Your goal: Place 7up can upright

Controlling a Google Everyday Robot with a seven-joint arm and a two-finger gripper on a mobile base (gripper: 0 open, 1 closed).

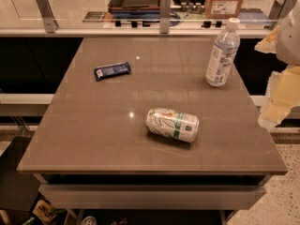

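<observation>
The 7up can (172, 124) is silvery-white with a green band and green and yellow swirls. It lies on its side on the brown table (93, 125), right of centre and toward the front, with its top pointing left. My gripper (277, 95) shows as pale, cream-coloured parts at the right edge of the view, beyond the table's right side. It is raised, well to the right of the can, and not touching it.
A clear plastic water bottle (222, 54) stands upright at the back right of the table. A dark blue snack bar (111, 71) lies flat at the back left. A glass partition with metal posts (164, 11) runs behind the table.
</observation>
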